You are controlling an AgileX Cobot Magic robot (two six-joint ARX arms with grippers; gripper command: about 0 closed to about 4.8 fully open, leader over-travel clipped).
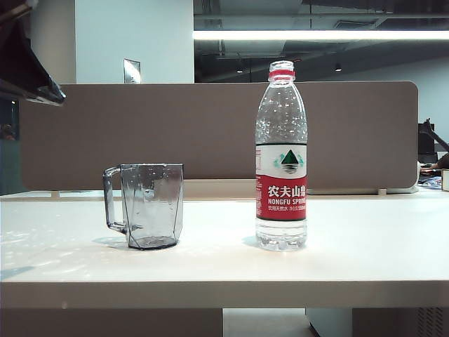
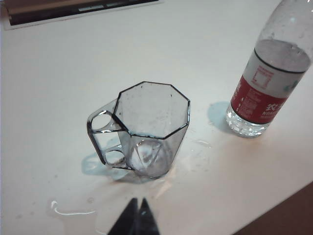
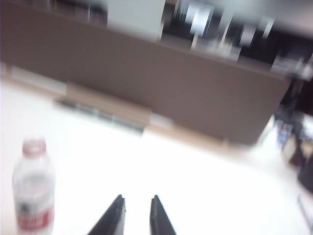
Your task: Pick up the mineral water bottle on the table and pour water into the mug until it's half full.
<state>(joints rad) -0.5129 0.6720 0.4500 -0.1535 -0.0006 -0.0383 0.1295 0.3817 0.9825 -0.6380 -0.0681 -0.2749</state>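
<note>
Table (image 1: 365, 246): off-white; bottle (image 1: 281, 158) upright.
Mug (image 2: 146, 129): beside bottle, empty.
Left gripper (image 2: 137, 219): tips together, raised left of mug.
Right gripper (image 3: 135, 214): slightly apart, empty; we should widen it and grasp the bottle's label.

The only text that can be read stands on the label of the bottle (image 1: 281, 156). In the exterior view, the red lower part of the label carries three large white Chinese characters, 农夫山, with a fourth one cut off where the label curves away. Under them is the Latin line "NONGFU SPRIN", also cut off by the curve. Below this comes one more line of small white characters, too small to read. The white upper part of the label shows a green mountain logo. In the left wrist view the bottle (image 2: 266, 78) shows white characters on red and a small printed box, both unreadable. In the right wrist view the label is blurred.
</note>
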